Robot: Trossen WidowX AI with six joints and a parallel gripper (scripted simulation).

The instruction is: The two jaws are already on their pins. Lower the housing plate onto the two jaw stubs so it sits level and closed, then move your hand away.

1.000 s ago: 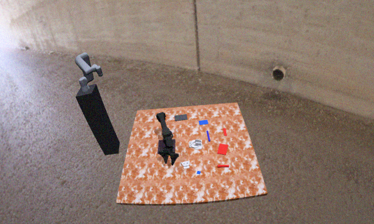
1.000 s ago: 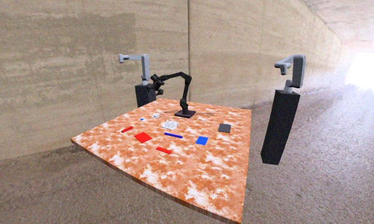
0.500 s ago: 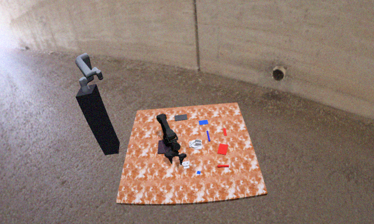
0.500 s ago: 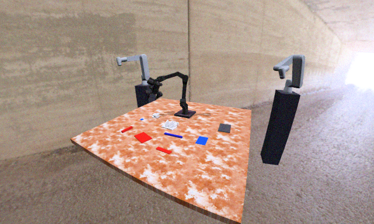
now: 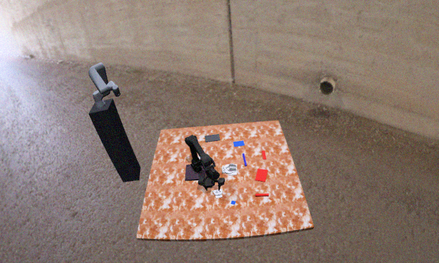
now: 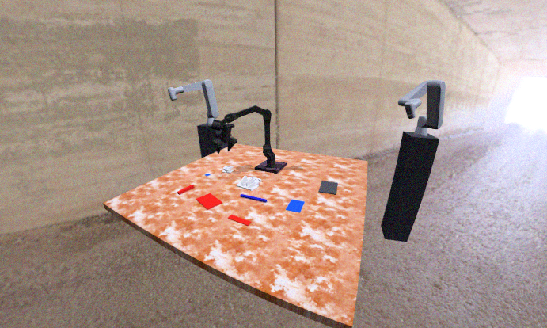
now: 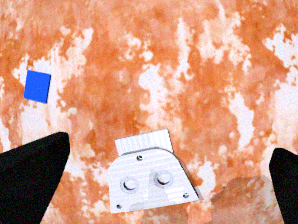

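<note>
My gripper [image 5: 213, 189] [image 6: 223, 151] [image 7: 173, 152] is open, with nothing between its fingers. It is above the housing plate. The housing plate [image 5: 217, 192] [image 6: 227, 169] [image 7: 146, 192] is a small white piece with two round bosses and small screw holes. In the wrist view it lies between the fingers, low in the picture, and a ribbed white block [image 7: 145, 140] sticks out from its upper edge. A larger white base [image 5: 234, 173] [image 6: 252, 188] bears the jaws [image 5: 229, 168] [image 6: 248, 181], apart from the housing plate. Their stubs are too small to make out.
A small blue square [image 5: 233, 202] [image 6: 207, 174] [image 7: 37, 86] lies near the housing plate. Red pieces, a dark blue bar [image 5: 244, 159] [image 6: 253, 198], a blue rectangle [image 5: 238, 143] [image 6: 294, 206] and a dark grey rectangle [image 5: 212, 138] [image 6: 328, 187] lie elsewhere. Grey arms on black pillars stand beyond the table.
</note>
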